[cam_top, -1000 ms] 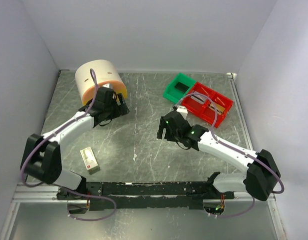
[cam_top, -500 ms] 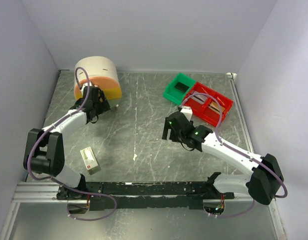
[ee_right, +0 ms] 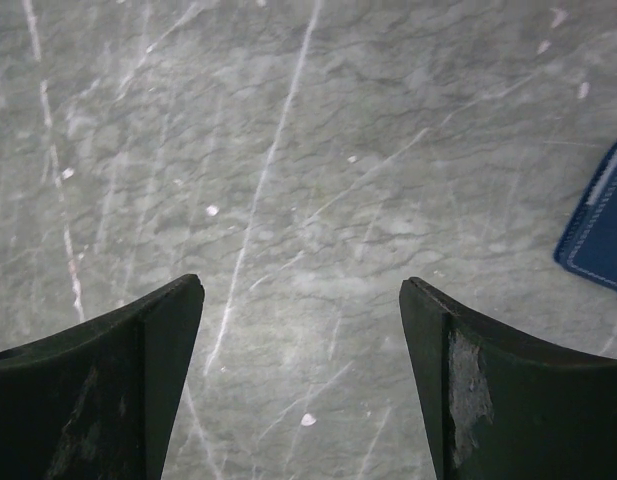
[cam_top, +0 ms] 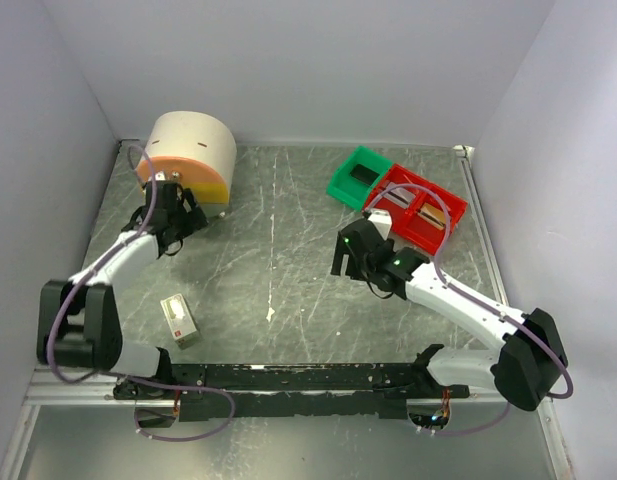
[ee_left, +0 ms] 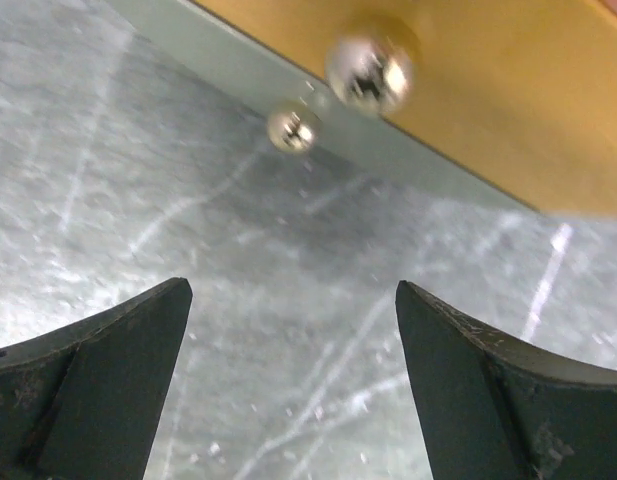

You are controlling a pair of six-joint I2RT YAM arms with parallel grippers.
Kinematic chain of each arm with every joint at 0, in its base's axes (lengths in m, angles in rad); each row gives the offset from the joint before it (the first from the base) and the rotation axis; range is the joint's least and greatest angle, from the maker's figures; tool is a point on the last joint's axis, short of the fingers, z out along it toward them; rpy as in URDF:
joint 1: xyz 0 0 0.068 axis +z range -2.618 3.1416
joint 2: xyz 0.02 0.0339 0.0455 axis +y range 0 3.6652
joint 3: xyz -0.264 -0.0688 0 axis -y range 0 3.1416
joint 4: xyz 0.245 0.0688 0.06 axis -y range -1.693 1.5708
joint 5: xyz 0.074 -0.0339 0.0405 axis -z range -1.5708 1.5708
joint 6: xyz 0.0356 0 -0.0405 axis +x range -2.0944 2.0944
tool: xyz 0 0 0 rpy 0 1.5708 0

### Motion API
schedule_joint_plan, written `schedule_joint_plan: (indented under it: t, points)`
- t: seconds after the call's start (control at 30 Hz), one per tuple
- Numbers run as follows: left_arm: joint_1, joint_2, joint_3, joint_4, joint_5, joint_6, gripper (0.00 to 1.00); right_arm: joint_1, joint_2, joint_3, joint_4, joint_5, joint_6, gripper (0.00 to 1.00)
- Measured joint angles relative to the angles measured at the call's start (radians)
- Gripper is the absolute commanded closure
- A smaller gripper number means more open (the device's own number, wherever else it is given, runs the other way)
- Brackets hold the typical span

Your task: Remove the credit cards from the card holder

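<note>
Now steer your right gripper (ee_right: 301,290) over the navy card holder (ee_right: 600,215) peeking in at its wrist view's edge; its fingers, like those of the left gripper (ee_left: 293,290), stand wide apart, empty.

My left gripper (cam_top: 170,192) sits just near of the cream-and-orange round-topped chest of drawers, far left. The small cream box with a red label (cam_top: 178,318) lies near left. Far right, the green plastic bin (cam_top: 360,175) touches the red two-compartment tray (cam_top: 420,208). My right gripper (cam_top: 340,260) is near of them, with the dark navy card holder (ee_right: 600,225) on the table beside it.
</note>
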Motion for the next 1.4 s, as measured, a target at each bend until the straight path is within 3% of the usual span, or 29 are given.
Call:
schedule_joint_plan:
  t: [0.17,0.3,0.43,0.6,0.7,0.87,0.97,1.23,1.4]
  points:
    - [-0.078,-0.209,-0.083,-0.038,0.134,-0.047,0.04,-0.053,0.018,0.017,-0.015,0.034,-0.031,0.19]
    - [-0.319,-0.297,-0.100,-0.080,0.161,-0.137,0.05,-0.084,0.023,0.050,-0.027,0.064,-0.048,0.18]
    - [-0.565,-0.365,-0.209,-0.145,0.167,-0.293,0.04,-0.113,0.026,0.092,-0.049,0.106,-0.048,0.18]
    - [-0.692,-0.443,-0.383,-0.309,0.103,-0.510,0.05,-0.228,0.068,0.135,-0.048,0.111,-0.069,0.18]
    - [-0.692,-0.513,-0.443,-0.399,0.026,-0.614,0.05,-0.306,0.132,0.185,-0.048,0.101,-0.086,0.18]
    - [-0.678,-0.614,-0.469,-0.510,-0.121,-0.742,0.04,-0.326,0.189,0.232,-0.042,0.077,-0.112,0.18]
    - [-0.589,-0.646,-0.476,-0.563,-0.182,-0.770,0.05,-0.337,0.212,0.245,-0.041,0.066,-0.120,0.18]
    - [-0.257,-0.697,-0.490,-0.536,-0.188,-0.644,0.05,-0.452,0.343,0.323,-0.040,0.047,-0.163,0.22]
    - [-0.151,-0.605,-0.423,-0.503,-0.172,-0.518,0.05,-0.460,0.470,0.459,-0.019,0.000,-0.209,0.25]
